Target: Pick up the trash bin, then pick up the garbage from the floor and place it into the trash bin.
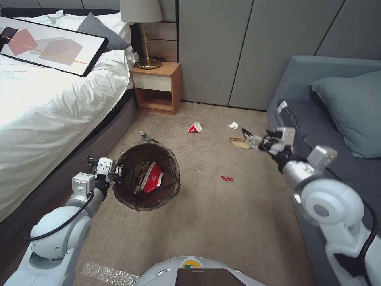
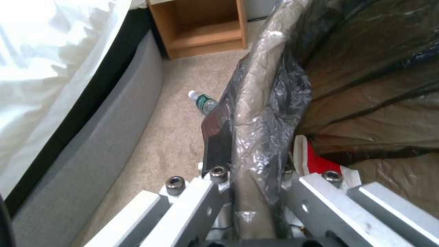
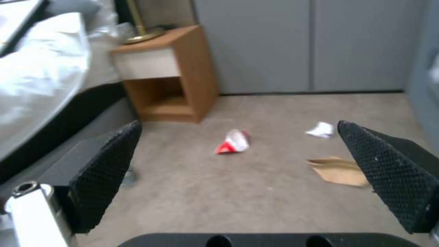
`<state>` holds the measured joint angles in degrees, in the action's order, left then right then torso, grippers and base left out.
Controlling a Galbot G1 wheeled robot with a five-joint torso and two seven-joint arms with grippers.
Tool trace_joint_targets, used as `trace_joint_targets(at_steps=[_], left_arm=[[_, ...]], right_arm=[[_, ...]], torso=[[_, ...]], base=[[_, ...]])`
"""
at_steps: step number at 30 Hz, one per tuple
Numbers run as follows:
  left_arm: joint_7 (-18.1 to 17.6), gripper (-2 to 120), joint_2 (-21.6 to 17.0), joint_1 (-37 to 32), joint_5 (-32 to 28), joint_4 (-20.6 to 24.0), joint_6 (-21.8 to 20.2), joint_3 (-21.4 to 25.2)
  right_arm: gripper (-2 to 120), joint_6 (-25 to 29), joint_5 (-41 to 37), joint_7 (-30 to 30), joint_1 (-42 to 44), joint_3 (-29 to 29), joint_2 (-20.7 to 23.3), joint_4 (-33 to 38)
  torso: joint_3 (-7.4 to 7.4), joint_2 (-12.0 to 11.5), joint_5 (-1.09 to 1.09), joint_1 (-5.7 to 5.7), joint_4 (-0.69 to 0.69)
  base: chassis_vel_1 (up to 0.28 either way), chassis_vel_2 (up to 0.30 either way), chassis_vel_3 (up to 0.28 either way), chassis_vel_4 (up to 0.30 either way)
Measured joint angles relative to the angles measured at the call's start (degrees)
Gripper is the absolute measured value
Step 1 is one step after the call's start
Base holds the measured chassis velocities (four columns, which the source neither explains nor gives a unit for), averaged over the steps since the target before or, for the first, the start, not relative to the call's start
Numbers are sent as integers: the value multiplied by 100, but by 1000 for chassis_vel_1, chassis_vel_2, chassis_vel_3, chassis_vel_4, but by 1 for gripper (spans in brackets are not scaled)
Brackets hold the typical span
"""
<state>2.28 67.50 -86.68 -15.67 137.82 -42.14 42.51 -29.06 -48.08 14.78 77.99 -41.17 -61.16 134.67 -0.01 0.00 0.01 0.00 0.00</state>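
Note:
My left gripper (image 1: pixel 118 173) is shut on the near-left rim of the trash bin (image 1: pixel 146 174), a round bin lined with a dark bag; a red-and-white wrapper (image 1: pixel 152 177) lies inside. In the left wrist view the fingers (image 2: pixel 218 144) clamp the bag-covered rim (image 2: pixel 256 113). My right gripper (image 1: pixel 248 137) hangs open above the floor (image 1: pixel 206 214), high over and well short of a brown paper bag (image 1: pixel 239 142). Other garbage on the carpet: a red-and-white wrapper (image 1: pixel 195 127), a white tissue wad (image 1: pixel 233 125), a red scrap (image 1: pixel 226 178) and a small bottle (image 1: pixel 145 136) behind the bin. The right wrist view shows the wrapper (image 3: pixel 233 142), tissue (image 3: pixel 321 130) and bag (image 3: pixel 341 170) between the spread fingers (image 3: pixel 107 168).
A bed (image 1: pixel 47 111) with a framed picture (image 1: pixel 47 45) runs along the left. A wooden nightstand (image 1: pixel 156 89) with a lamp stands at the back. A grey sofa (image 1: pixel 337 131) lines the right, close to my right arm. Grey wall panels (image 1: pixel 238 47) close the far side.

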Motion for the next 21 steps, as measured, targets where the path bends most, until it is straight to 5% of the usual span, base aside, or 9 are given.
trace_joint_targets(at_steps=[1, 3, 9, 21], left_arm=[[0, 0, 0, 0, 0, 0, 0, 0], [8, 0, 40, 0, -1, 2, 0, -18], [17, 0, 39, -9, -5, 1, 0, 15], [33, 0, 62, -17, 27, -6, 0, 5]], right_arm=[[100, 0, 0, 0, 0, 0, 0, 0], [100, 577, 1130, -394, 434, -267, -768, -183], [100, 1270, 2040, -761, 784, -531, -1369, -392], [100, 1613, 2300, -865, 851, -708, -1607, -542]], torso=[[0, 0, 0, 0, 0], [0, 0, 0, 0, 0], [0, 0, -2, 0, 0], [0, 0, -2, 0, 0]], base=[[0, 0, 0, 0], [0, 0, 0, 0], [0, 0, 0, 0], [0, 0, 0, 0]])
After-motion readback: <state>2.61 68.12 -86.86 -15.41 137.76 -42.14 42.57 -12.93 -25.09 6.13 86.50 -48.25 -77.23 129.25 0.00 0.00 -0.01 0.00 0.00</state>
